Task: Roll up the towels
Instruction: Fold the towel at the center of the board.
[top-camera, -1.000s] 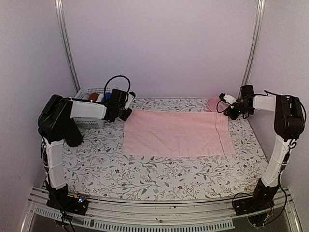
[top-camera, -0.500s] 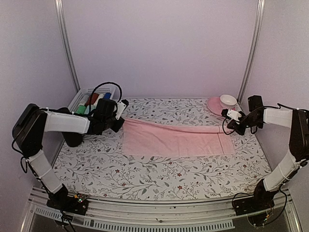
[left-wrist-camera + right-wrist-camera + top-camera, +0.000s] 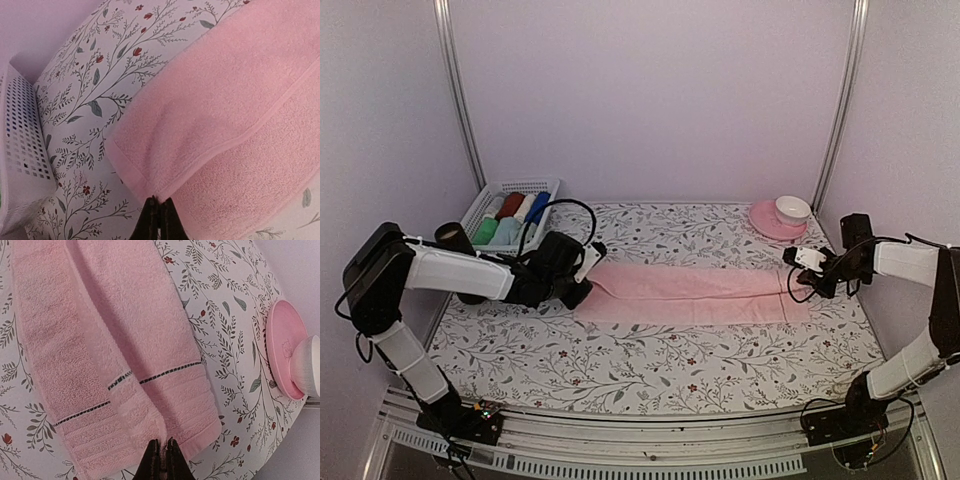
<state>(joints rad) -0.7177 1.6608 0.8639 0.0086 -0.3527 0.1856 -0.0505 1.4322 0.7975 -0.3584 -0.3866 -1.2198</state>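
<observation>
pink towel: far edge now folded over toward table's near edge | left gripper, right gripper: each clenched on a towel corner

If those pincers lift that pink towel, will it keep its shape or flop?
Probably flop: the pink towel lies in a soft fold between the left pincer and the right pincer, each pinching an edge. Its fuzzy surface likely grips rather than slips. It looks thin, so probably light.
</observation>
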